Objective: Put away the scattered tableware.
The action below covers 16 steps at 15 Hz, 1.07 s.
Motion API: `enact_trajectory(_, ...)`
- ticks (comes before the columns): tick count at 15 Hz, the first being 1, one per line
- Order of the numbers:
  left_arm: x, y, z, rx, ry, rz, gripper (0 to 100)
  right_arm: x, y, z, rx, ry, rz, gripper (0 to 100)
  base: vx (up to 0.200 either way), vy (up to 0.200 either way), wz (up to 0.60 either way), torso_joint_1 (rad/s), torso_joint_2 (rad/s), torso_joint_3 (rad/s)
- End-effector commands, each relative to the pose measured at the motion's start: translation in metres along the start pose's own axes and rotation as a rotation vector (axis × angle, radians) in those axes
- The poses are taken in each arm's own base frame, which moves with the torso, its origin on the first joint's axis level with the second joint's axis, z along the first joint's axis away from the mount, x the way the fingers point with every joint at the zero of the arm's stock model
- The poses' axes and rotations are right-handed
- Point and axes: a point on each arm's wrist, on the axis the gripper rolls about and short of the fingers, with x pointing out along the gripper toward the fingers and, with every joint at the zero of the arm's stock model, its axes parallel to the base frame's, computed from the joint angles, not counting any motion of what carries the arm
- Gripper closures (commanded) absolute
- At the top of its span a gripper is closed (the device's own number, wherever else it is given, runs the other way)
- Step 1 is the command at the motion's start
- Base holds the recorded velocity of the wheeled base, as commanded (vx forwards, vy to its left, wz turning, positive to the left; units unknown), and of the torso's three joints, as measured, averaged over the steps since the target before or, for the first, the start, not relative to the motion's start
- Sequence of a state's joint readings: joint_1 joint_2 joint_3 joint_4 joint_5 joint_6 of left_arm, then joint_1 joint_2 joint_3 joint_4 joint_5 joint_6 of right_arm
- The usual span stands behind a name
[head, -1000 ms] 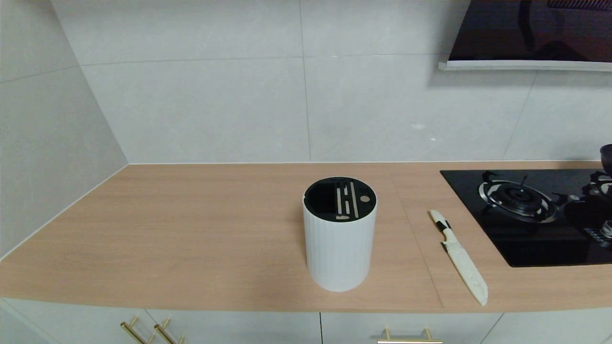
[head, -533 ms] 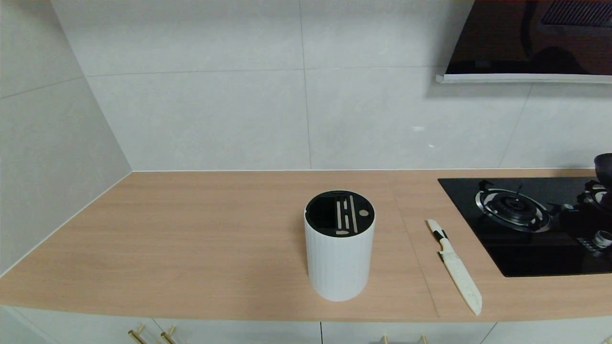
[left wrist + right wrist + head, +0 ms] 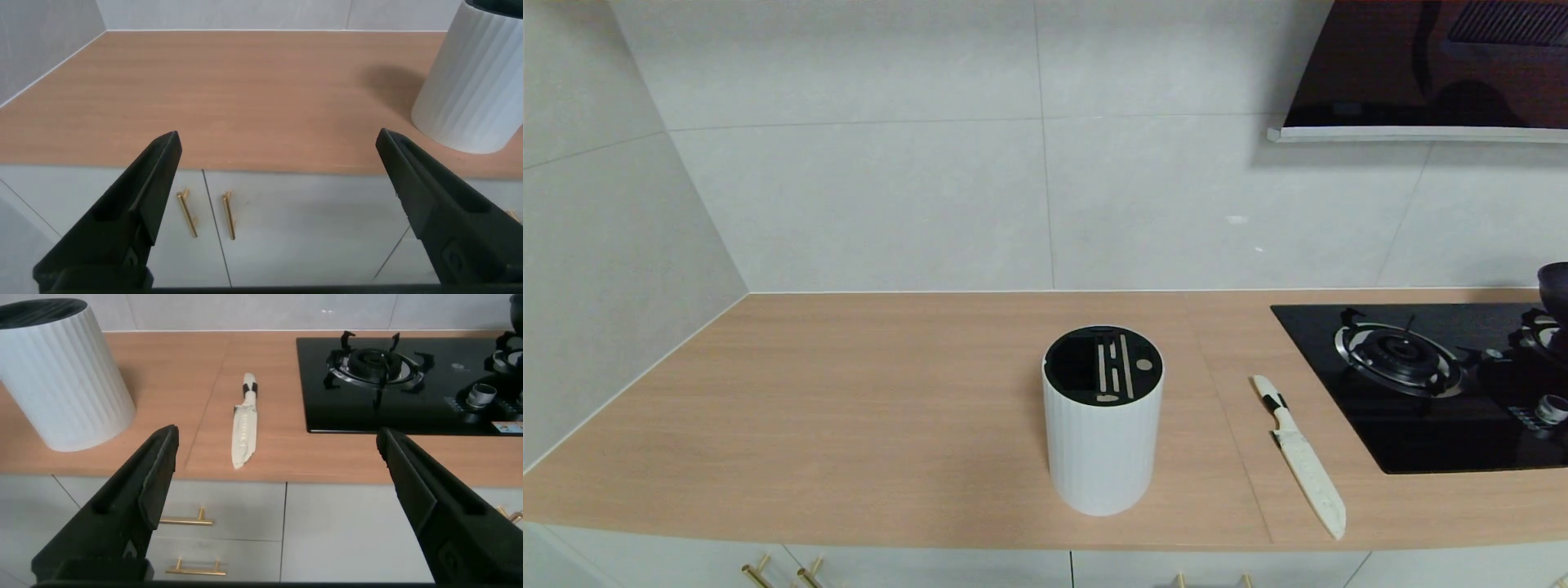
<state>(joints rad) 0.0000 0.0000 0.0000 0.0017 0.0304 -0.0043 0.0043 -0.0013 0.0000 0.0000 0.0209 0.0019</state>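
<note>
Head view shifted vs 1 s ago, camera only. Knife (image 3: 1298, 453) unmoved, flat on bench (image 3: 849, 392) between holder (image 3: 1103, 441) & hob (image 3: 1421, 425). L pincer (image 3: 277, 139), R pincer (image 3: 276, 431) — both wide, empty.

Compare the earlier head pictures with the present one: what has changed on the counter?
Only the head camera shifted, so the whole scene sits lower in view. Nothing was grasped or released. The knife lies on the counter beside the upright white holder, as before.
</note>
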Motion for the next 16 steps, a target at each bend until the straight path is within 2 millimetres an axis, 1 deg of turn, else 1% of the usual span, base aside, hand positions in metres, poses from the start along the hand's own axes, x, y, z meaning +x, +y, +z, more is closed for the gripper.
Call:
enact_trajectory(1, 0.000, 0.000, 0.000, 0.000, 0.001, 0.000, 0, 0.000, 0.000, 0.000, 0.000, 0.001, 0.001, 0, 0.000, 0.000, 0.00, 0.000, 0.00, 0.000)
enact_trajectory(13, 0.000, 0.000, 0.000, -0.002, 0.000, 0.000, 0, 0.000, 0.000, 0.000, -0.003, 0.001, -0.001, 0, 0.000, 0.000, 0.00, 0.000, 0.00, 0.000)
enact_trajectory(14, 0.000, 0.000, 0.000, -0.002, 0.000, 0.000, 0, -0.001, 0.000, 0.005, -0.010, -0.028, 0.002, 0, 0.000, 0.000, 0.00, 0.000, 0.00, 0.000)
enact_trajectory(15, 0.000, 0.000, 0.000, -0.002, 0.000, 0.000, 0, -0.009, 0.001, 0.032, 0.013, -0.146, 0.029, 0, 0.000, 0.000, 0.00, 0.000, 0.00, 0.000)
enact_trajectory(16, 0.000, 0.000, 0.000, 0.000, 0.001, 0.000, 0, -0.011, 0.001, 0.046, 0.045, -0.156, 0.065, 0, 0.000, 0.000, 0.00, 0.000, 0.00, 0.000)
